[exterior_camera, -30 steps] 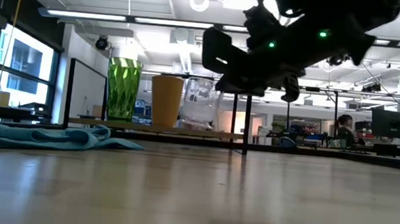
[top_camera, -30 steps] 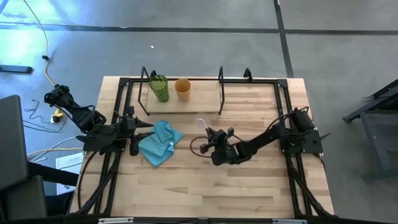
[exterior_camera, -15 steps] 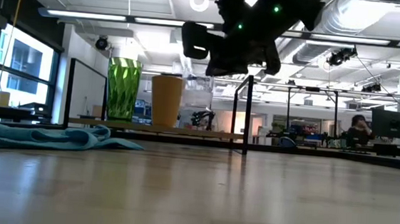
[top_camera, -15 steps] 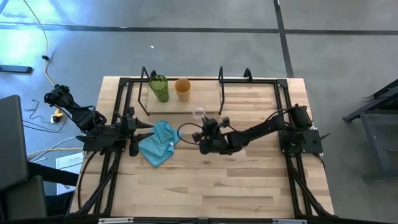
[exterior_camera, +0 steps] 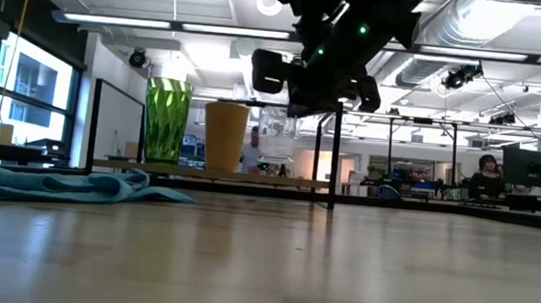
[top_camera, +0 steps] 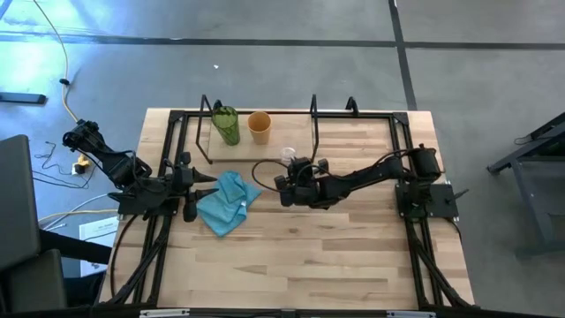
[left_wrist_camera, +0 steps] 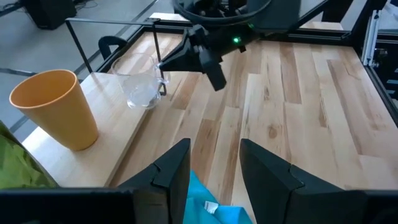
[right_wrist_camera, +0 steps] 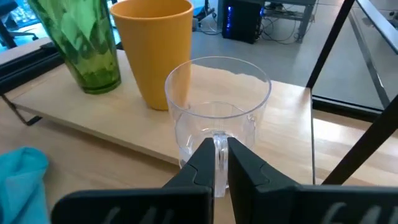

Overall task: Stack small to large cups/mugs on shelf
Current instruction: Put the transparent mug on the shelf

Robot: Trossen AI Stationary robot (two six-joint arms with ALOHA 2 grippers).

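Gripping glass cup (right_wrist_camera: 217, 121) by handle: right gripper (right_wrist_camera: 216, 163), over shelf (right_wrist_camera: 81, 118) beside orange cup (right_wrist_camera: 158, 50); left gripper (left_wrist_camera: 214, 165) apart.

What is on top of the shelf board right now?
On the shelf stand the green tumbler and the orange cup, side by side. The clear glass cup, held by its handle in the right gripper, is over the board's edge; whether its base touches cannot be seen.

Readable text: none found | labels, brands, numbers, signs: none made out in any view | items marked: none
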